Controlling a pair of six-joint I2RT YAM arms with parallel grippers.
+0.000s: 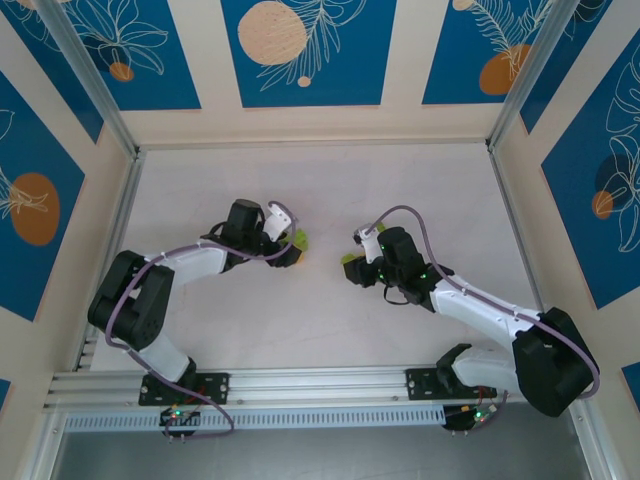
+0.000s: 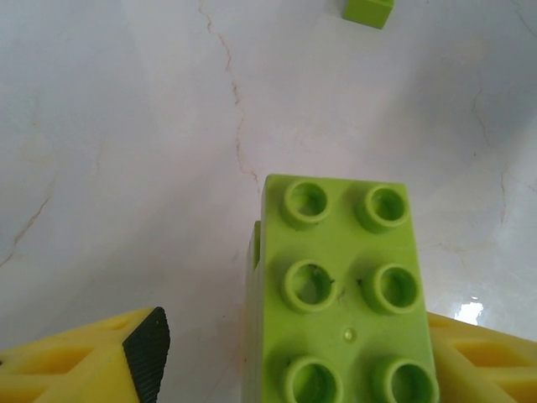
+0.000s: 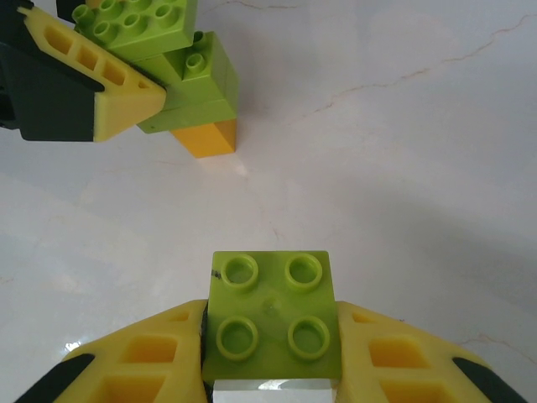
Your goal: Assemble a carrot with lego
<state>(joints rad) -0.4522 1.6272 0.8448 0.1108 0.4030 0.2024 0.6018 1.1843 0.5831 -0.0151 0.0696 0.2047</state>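
1. Top external view. Both arms reached toward the middle of the pale marbled surface [image 1: 320, 190]. The left gripper [image 1: 293, 248] and the right gripper [image 1: 352, 265] faced each other, near but apart, each with lime-green plastic at its tip. Brick shapes and finger spacing could not be resolved here.

2. Left wrist view. A long lime-green studded plastic brick [image 2: 344, 294] lay between the yellow fingers of the left gripper [image 2: 294, 357]. The fingers stood apart. The black-padded finger [image 2: 92, 365] was clear of the brick, with bare surface showing in the gap. The opposite finger [image 2: 482, 361] sat just beside the brick; contact could not be confirmed. Well ahead of this gripper, part of another small lime-green brick [image 2: 367, 10] showed at the frame edge.

3. Right wrist view. The right gripper [image 3: 273, 336] was clamped on a square four-stud lime-green plastic brick [image 3: 273, 315], one finger against each side. Ahead and to its left stood the carrot [image 3: 189, 84], a cluster of joined lime-green bricks with a small orange brick [image 3: 210, 138] at its bottom, on the surface. One yellow-and-black finger of the left gripper [image 3: 84, 88] touched the cluster's side. The held square brick and the carrot were well apart.
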